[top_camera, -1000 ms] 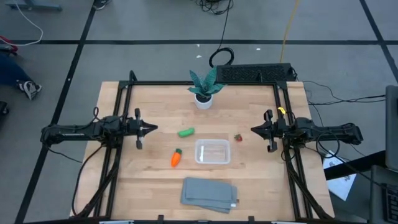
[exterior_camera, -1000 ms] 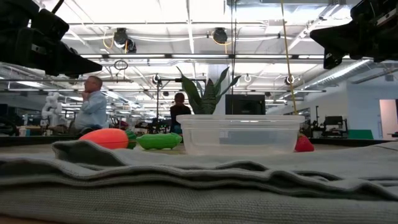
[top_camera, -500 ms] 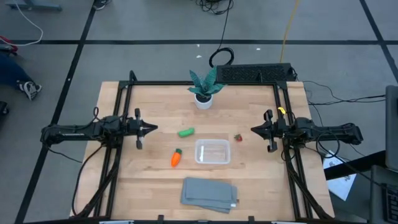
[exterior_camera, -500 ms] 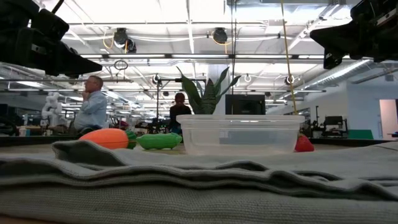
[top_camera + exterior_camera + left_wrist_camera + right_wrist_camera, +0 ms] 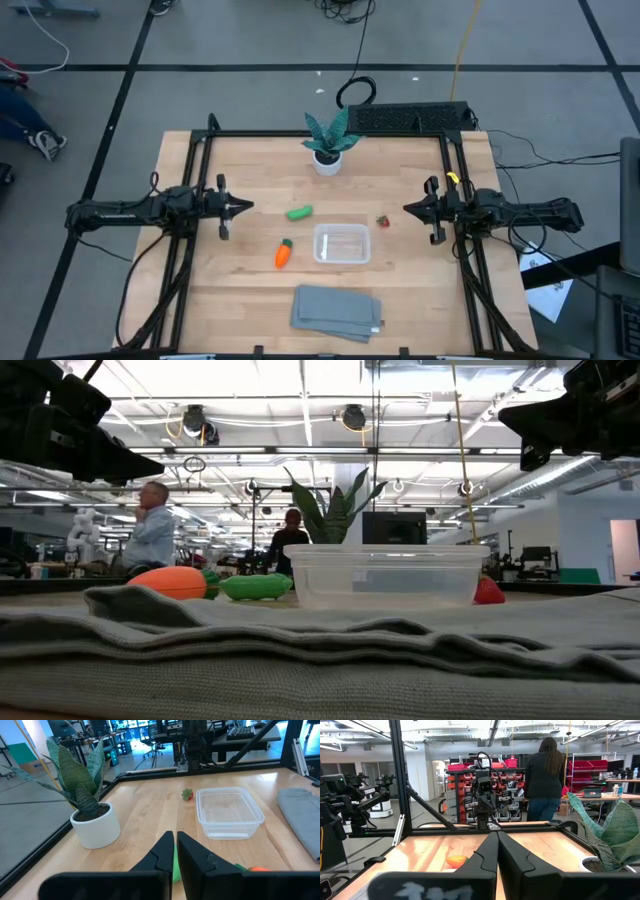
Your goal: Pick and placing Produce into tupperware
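My left gripper (image 5: 243, 207), fingers pressed together and holding nothing, points at the smooth green pod (image 5: 299, 212), whose long axis runs almost along my reach. Glossy orange carrot (image 5: 283, 254) beyond, tilted. Clear, rounded-corner tub (image 5: 342, 244) at centre, empty. Red berry (image 5: 382, 221) lies nearer my right gripper (image 5: 410, 208), likewise closed, empty.

You're on a light wood table (image 5: 400, 180) in a black frame, grey floor (image 5: 250, 90) with dark seam lines around it. Cables (image 5: 350, 30) trail off at 12 o'clock. Behind: open lab, ceiling strip lights (image 5: 300, 380), red bin shelves (image 5: 462, 777), two people (image 5: 150, 530) standing.
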